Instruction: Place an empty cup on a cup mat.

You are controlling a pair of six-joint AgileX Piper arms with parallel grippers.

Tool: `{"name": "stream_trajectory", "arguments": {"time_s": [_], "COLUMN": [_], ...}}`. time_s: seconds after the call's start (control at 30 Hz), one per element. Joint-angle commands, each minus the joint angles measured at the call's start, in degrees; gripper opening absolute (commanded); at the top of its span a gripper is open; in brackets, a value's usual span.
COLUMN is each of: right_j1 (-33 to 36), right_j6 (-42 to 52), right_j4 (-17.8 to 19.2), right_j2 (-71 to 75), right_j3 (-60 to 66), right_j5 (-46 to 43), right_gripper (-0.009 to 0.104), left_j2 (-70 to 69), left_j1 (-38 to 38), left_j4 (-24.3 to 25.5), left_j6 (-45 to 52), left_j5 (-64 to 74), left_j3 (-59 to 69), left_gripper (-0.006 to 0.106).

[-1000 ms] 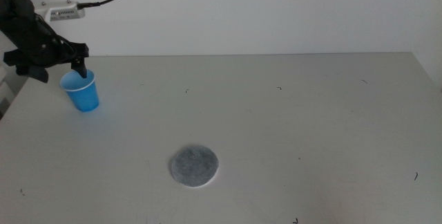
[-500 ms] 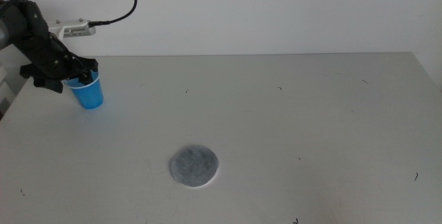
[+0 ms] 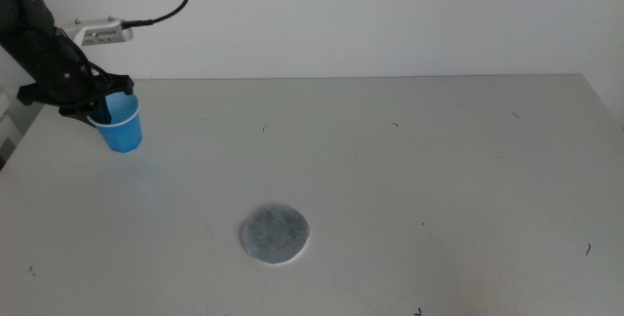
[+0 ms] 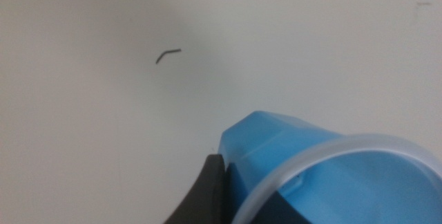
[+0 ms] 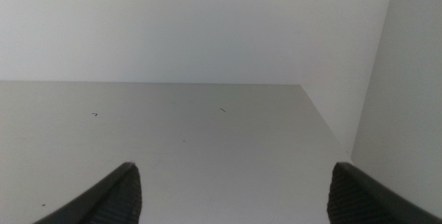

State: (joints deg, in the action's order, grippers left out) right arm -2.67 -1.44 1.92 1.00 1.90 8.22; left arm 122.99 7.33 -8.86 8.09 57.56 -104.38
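Note:
The bright blue cup (image 3: 122,127) is at the far left of the table, slightly tilted. My left gripper (image 3: 105,102) is shut on its rim, one jaw inside and one outside. In the left wrist view the cup (image 4: 304,151) with its pale rim fills the lower right, and a dark jaw presses its outer wall. The grey round cup mat (image 3: 274,234) lies flat near the front middle of the table, well apart from the cup. My right gripper (image 5: 235,189) is open and empty, out of the middle view.
The grey table (image 3: 409,170) carries only small dark marks. A white wall runs behind its far edge. The left arm's black cable (image 3: 166,9) loops above the far left corner. The table's right edge shows in the right wrist view (image 5: 324,124).
My left gripper has closed on the cup's rim. The cup has shifted slightly and now tilts. The cup mat has not moved.

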Motion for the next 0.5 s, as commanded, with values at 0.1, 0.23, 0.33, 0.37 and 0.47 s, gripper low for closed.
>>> {"name": "stream_trajectory", "arguments": {"time_s": [0.1, 0.23, 0.33, 0.37, 0.47], "right_j1": [0.11, 0.11, 0.11, 0.11, 0.11], "right_j6": [0.49, 0.49, 0.49, 0.49, 0.49], "right_j4": [0.52, 0.52, 0.52, 0.52, 0.52], "right_j2": [1.10, 1.10, 1.10, 1.10, 1.10], "right_j3": [-0.66, -0.66, -0.66, -0.66, -0.66], "right_j5": [-4.44, -4.44, -4.44, -4.44, -4.44], "right_gripper": [0.094, 0.094, 0.094, 0.094, 0.094], "left_j2": [-11.78, -18.57, -22.08, -22.86, -24.41], "left_j1": [-0.17, -3.14, -6.81, -7.99, -13.03], "left_j4": [-5.86, -6.38, -6.14, -6.14, -6.21], "left_j6": [1.41, 0.89, -0.52, -1.11, -2.46], "left_j5": [2.09, 0.55, -0.72, -1.27, -2.49], "left_j3": [4.56, 11.75, 16.20, 17.57, 20.38], "left_gripper": [0.000, 0.000, 0.000, 0.000, 0.000]}}
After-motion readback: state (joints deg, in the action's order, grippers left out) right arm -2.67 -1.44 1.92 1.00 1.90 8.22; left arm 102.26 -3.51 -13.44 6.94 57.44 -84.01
